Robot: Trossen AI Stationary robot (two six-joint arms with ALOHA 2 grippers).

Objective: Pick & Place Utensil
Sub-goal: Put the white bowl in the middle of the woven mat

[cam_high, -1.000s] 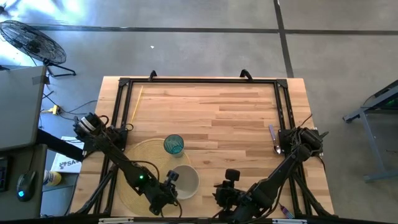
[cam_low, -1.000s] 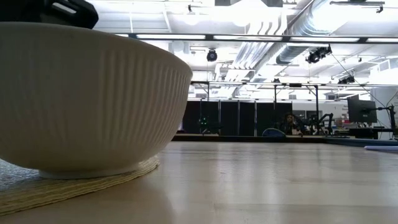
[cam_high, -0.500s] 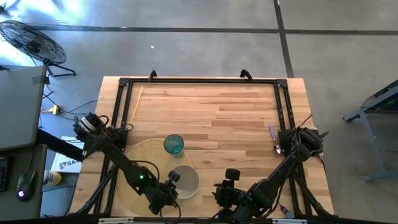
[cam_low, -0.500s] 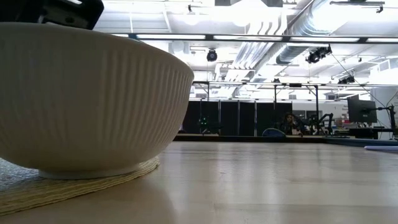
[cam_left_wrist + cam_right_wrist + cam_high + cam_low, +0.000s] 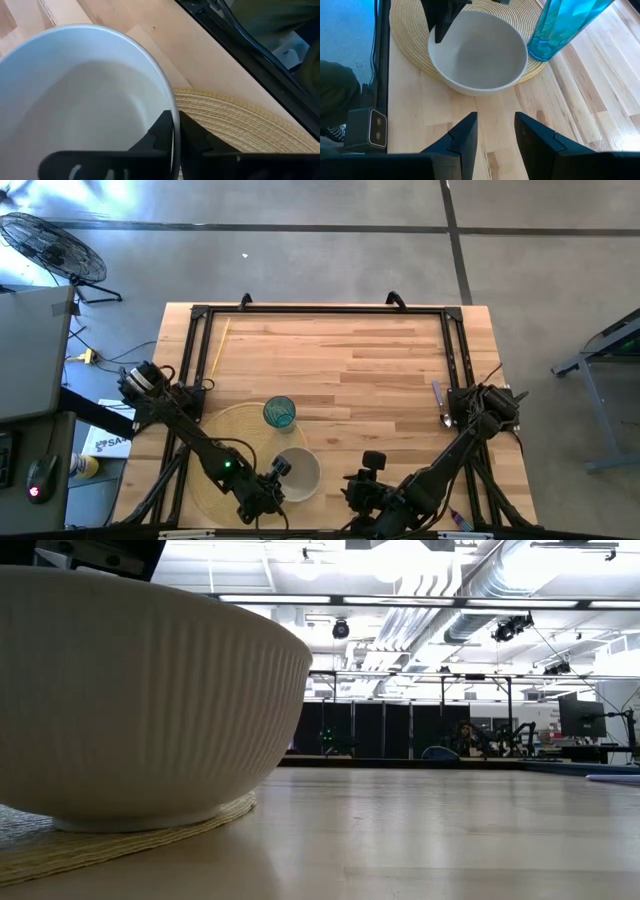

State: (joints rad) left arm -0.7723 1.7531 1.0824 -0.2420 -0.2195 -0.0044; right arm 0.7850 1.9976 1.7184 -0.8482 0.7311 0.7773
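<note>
A white ribbed bowl (image 5: 300, 473) stands by its foot on a round woven placemat (image 5: 232, 442) near the table's near edge. It fills the left of the low view (image 5: 140, 710). My left gripper (image 5: 275, 471) is shut on the bowl's rim. A blue glass (image 5: 279, 412) stands on the mat's far side. A spoon with a purple handle (image 5: 440, 404) lies flat on the wood by the right arm's base. My right gripper (image 5: 495, 134) is open, hovers right of the bowl (image 5: 477, 55), and touches nothing. My left gripper pinches the bowl's rim (image 5: 174, 117) on the side toward the table's left. One finger (image 5: 159, 134) is inside the bowl and the other finger (image 5: 192, 136) is outside. The fingers come from above. The bowl's foot (image 5: 130, 820) sits on the placemat (image 5: 120, 840).
A black frame (image 5: 320, 310) runs along the table's far, left and right sides. Bare wood (image 5: 350, 370) stretches over the middle and far half of the table. The blue glass (image 5: 565, 25) stands close to the bowl's far side.
In the low view the bowl has grown slightly, so it has shifted a little toward the table's near edge while my left gripper closed on the rim. The right arm has kept still.
</note>
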